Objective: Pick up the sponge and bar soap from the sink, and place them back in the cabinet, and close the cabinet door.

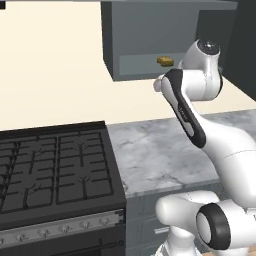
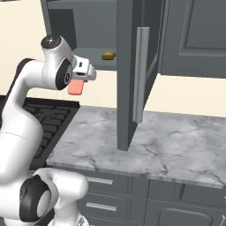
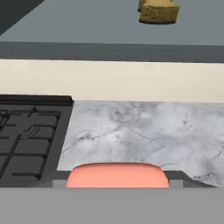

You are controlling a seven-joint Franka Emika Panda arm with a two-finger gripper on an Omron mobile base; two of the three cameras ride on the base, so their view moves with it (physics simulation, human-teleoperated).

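My gripper (image 2: pixel 77 84) is shut on the pink bar soap (image 2: pixel 76 88), held in the air just below and in front of the open cabinet (image 2: pixel 84 26). In the hand view the bar soap (image 3: pixel 117 175) sits between my fingertips at the bottom. The yellow-brown sponge (image 2: pixel 108 55) lies on the cabinet's shelf, and the hand view shows the sponge (image 3: pixel 158 11) at its top. From the left base view the sponge (image 1: pixel 165 61) rests on the shelf just beside my arm. The cabinet door (image 2: pixel 126 75) stands swung open toward me, handle (image 2: pixel 140 75) facing out. The sink is out of view.
A black gas stove (image 1: pixel 55 170) lies left of the grey marble counter (image 2: pixel 154 145). Base drawers (image 2: pixel 106 194) run under the counter. A closed upper cabinet door (image 2: pixel 198 35) hangs right of the open door, whose edge juts out over the counter.
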